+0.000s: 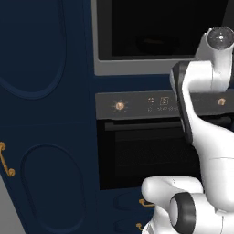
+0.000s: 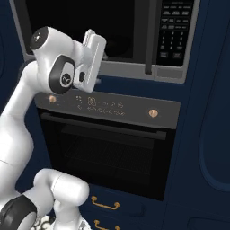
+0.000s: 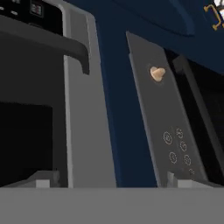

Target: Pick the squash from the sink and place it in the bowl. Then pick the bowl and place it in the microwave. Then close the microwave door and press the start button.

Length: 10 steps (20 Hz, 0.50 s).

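The microwave (image 2: 108,67) is built in above the oven. Its dark glass door (image 2: 81,22) lies flat in the grey frame (image 1: 137,66), with the vertical bar handle (image 2: 148,40) beside the keypad (image 2: 176,31). My gripper (image 2: 99,45) is raised to the door's lower edge, left of the handle. In the hand view my gripper (image 3: 113,179) is open with nothing between the fingertips (image 3: 43,179), and it faces the microwave's grey frame (image 3: 83,109). The bowl shows dimly through the door's dark glass; the sink is out of view.
Under the microwave sits a black glass oven (image 2: 108,157) with a horizontal handle (image 2: 103,128) and a control strip with copper knobs (image 2: 153,112) (image 1: 119,106). Navy cabinet fronts (image 1: 45,91) flank it. Drawers with brass pulls (image 2: 105,204) lie below.
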### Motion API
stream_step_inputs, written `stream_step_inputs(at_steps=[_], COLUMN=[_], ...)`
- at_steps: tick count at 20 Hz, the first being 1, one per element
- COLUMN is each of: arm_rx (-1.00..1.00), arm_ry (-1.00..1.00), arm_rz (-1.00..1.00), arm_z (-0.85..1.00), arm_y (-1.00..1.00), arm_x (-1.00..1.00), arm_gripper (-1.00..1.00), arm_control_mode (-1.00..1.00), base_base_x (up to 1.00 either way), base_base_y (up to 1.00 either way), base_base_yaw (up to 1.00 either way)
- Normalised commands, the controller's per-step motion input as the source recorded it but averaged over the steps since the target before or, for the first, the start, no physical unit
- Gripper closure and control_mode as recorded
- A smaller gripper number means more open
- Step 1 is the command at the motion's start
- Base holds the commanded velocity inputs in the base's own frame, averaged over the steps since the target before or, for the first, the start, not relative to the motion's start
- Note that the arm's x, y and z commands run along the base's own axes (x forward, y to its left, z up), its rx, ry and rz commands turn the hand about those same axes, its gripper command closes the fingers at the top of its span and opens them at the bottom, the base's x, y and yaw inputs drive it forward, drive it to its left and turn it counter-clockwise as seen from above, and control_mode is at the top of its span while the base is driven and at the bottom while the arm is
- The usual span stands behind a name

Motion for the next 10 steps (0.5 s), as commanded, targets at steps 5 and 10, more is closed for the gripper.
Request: stream_step_inputs(at_steps=[5,10], arm_rx=[0.03,0.01], arm_ry=[0.00,-0.01], arm_rz=[0.00,0.01], arm_z=[0.00,0.00], arm_y=[-0.76,-0.79], arm_x=[-1.00,-1.00], arm_gripper=[-1.00,-1.00], arm_control_mode=[-1.00,-1.00], base_base_x=[0.00,0.00], base_base_y=[0.00,0.00], base_base_yaw=[0.00,0.00])
